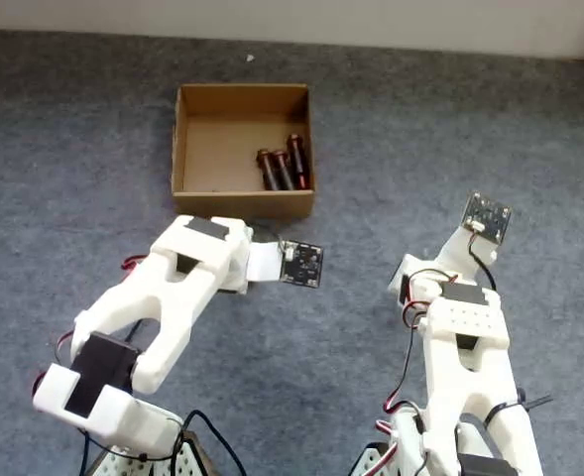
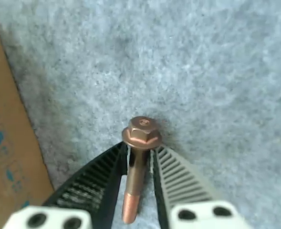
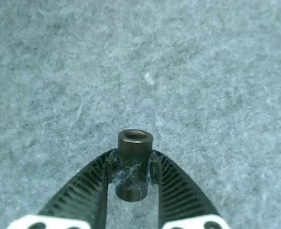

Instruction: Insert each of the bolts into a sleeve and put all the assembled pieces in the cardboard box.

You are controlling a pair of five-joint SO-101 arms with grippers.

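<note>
I counted three assembled pieces (image 1: 284,169) lying side by side in the cardboard box (image 1: 244,205), close to its right wall. Outside it were one loose bolt (image 2: 141,136) and one sleeve (image 3: 135,142). The left gripper (image 2: 140,150) was clamped on the bolt's shank, with the hex head sticking out past the fingertips. It sat over the grey carpet (image 1: 470,119), just beside the box's front wall. The right gripper (image 3: 133,156) was closed around the sleeve, open bore pointing away from the wrist, and stood well apart from the box on its right. A broad stretch of carpet lay between my two arms. The box's left half showed plain cardboard floor, and carpet ran around all four outer walls.
</note>
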